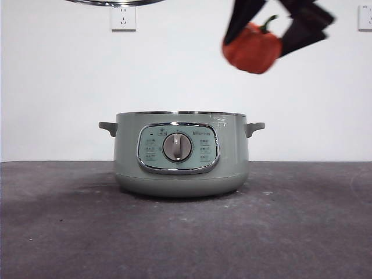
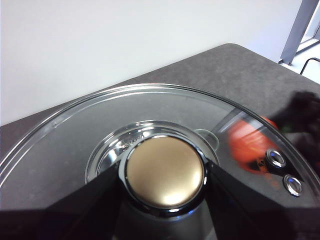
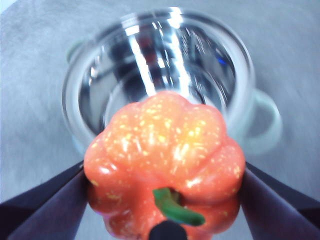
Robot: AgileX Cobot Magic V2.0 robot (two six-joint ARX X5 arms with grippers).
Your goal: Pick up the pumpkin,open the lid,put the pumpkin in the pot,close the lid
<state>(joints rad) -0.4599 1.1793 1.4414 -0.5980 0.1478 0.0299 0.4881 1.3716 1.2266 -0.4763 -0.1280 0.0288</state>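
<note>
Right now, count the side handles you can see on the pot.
2. On the pot, one handle sticks out at the left of the front view and the other handle at the right, both just below the open rim.

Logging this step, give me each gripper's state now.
Left gripper: shut on the lid's knob.
Right gripper: shut on the pumpkin, above the pot.

Lid point(image 1: 114, 2) running off frame top, only rim showing; pumpkin point(image 2: 248, 144) smearing behind glass; pot point(image 3: 160, 75) blurring.
</note>
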